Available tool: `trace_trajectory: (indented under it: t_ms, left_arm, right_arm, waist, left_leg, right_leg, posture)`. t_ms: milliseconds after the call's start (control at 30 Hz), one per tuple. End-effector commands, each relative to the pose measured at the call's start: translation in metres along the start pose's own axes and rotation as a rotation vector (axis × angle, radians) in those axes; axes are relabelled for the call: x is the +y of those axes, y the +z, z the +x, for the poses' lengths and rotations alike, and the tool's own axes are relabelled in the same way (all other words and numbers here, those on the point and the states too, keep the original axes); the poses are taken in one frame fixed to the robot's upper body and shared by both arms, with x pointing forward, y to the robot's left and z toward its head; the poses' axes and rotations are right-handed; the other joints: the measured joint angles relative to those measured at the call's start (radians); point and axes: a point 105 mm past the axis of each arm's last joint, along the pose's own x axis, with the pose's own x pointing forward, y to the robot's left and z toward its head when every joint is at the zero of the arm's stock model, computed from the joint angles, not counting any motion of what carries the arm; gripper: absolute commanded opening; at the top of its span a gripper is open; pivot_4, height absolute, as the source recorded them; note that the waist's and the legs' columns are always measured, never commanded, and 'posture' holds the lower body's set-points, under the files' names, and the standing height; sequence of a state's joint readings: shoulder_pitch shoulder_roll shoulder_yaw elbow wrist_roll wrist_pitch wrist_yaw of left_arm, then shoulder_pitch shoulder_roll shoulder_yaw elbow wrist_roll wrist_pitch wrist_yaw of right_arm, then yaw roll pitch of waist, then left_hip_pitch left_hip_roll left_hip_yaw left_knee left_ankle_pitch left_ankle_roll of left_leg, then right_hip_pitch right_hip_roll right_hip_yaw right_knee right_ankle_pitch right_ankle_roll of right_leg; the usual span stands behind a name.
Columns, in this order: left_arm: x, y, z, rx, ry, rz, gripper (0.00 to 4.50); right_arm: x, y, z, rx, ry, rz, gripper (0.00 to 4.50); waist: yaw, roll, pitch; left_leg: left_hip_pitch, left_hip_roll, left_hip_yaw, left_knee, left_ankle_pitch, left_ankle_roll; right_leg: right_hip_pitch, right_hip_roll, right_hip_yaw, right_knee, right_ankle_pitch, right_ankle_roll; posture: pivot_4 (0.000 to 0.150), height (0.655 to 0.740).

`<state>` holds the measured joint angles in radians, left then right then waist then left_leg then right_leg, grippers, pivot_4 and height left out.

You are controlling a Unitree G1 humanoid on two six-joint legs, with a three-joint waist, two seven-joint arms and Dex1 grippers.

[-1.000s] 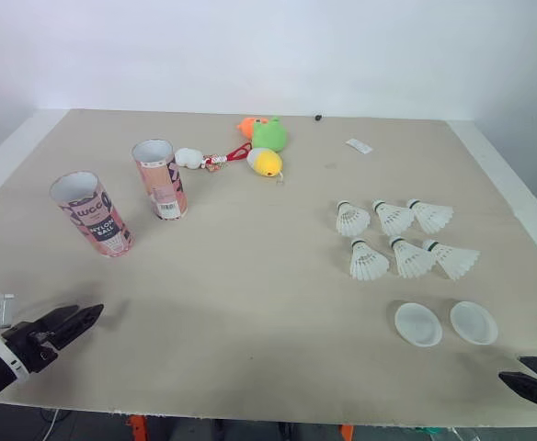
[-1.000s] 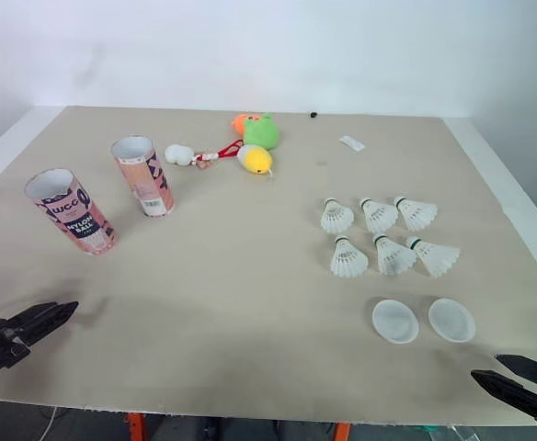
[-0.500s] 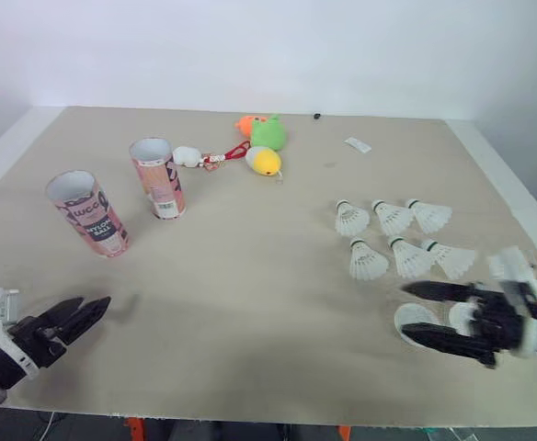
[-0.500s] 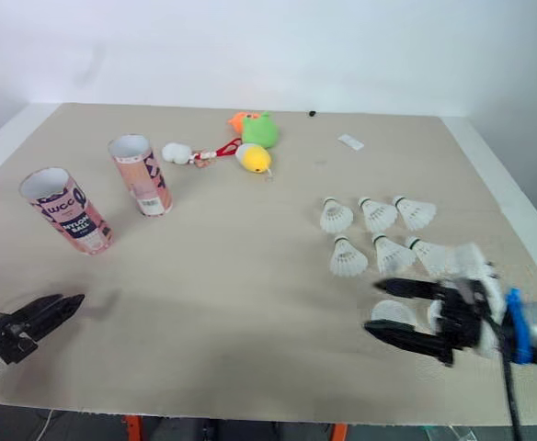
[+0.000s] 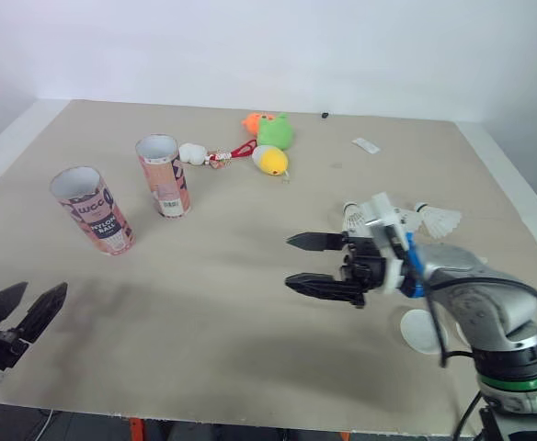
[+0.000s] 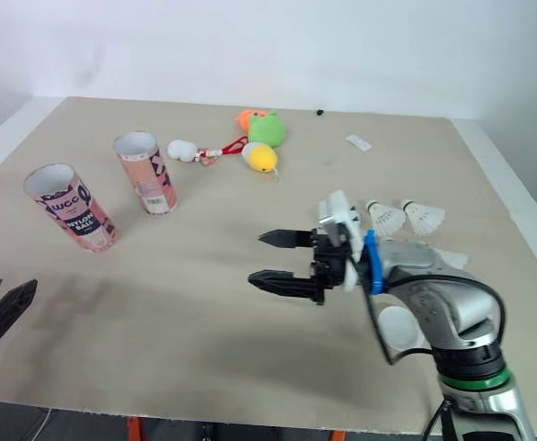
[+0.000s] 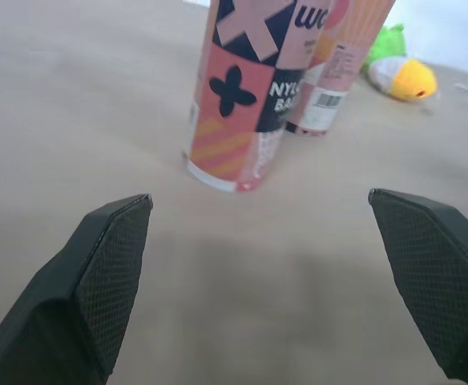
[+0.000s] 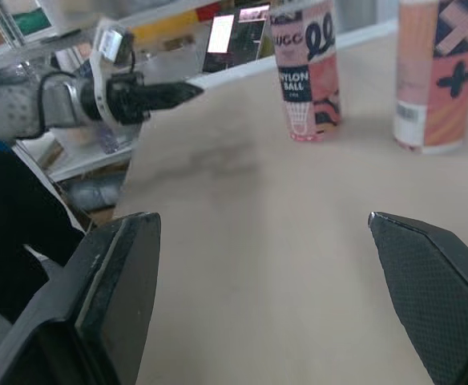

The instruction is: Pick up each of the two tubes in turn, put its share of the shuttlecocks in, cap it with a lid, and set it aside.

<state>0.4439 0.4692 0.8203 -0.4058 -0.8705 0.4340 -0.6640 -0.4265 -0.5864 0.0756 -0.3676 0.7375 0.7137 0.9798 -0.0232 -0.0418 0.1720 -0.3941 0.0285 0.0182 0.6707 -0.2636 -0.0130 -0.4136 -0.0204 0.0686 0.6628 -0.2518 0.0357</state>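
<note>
2 tubes (image 5: 163, 175) stand on beige tabletop (image 5: 222, 312); white wall (image 5: 250, 46) behind.

plush toys (image 5: 270, 145), white tag (image 5: 365, 145), table (image 5: 232, 303)

I am looking down over a broad beige surface (image 5: 241, 312) that is stretching back to a plain white wall (image 5: 250, 46). A white border (image 5: 512, 184) is running along each of its sides. Soft, even light is falling across it, throwing only faint shadows. Under the near edge an orange support (image 5: 137, 428) is peeking out against the dark floor (image 5: 250, 432). In my right wrist view, cluttered shelving (image 8: 82, 164) is standing beyond the surface's edge, with a small lit screen (image 8: 220, 34) glowing among it.
</note>
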Motion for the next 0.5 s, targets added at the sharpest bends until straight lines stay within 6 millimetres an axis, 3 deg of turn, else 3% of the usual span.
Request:
trace_trajectory:
  t_ms: [33, 233, 500]
  left_arm:
    - [0.006, -0.006, 0.006, 0.01, 0.033, 0.043, 4.5]
    - [0.016, -0.025, 0.049, 0.055, 0.053, 0.102, 4.5]
    - [0.014, -0.043, 0.106, 0.137, -0.031, 0.165, 4.5]
  right_arm:
    - [-0.006, 0.002, 0.013, -0.012, -0.059, -0.084, 4.43]
    - [-0.013, 0.006, 0.026, -0.072, -0.173, -0.129, 4.43]
    - [-0.01, 0.004, 0.016, -0.091, -0.285, -0.155, 4.43]
  waist:
    - [0.0, 0.0, 0.0]
    - [0.001, -0.001, -0.001]
    - [0.0, -0.002, -0.002]
  left_leg:
    - [0.0, 0.0, 0.0, 0.0, 0.0, 0.0]
    - [0.002, 0.0, -0.004, 0.002, 0.002, 0.001]
    - [0.001, 0.0, -0.005, 0.001, 0.002, 0.001]
  right_leg:
    - [0.0, 0.0, 0.0, 0.0, 0.0, 0.0]
    - [0.003, 0.002, -0.004, 0.002, 0.001, -0.002]
    - [0.002, 0.0, -0.006, 0.002, 0.002, -0.003]
  posture:
    - [0.15, 0.7323]
    - [0.15, 0.7323]
    - [0.15, 0.7323]
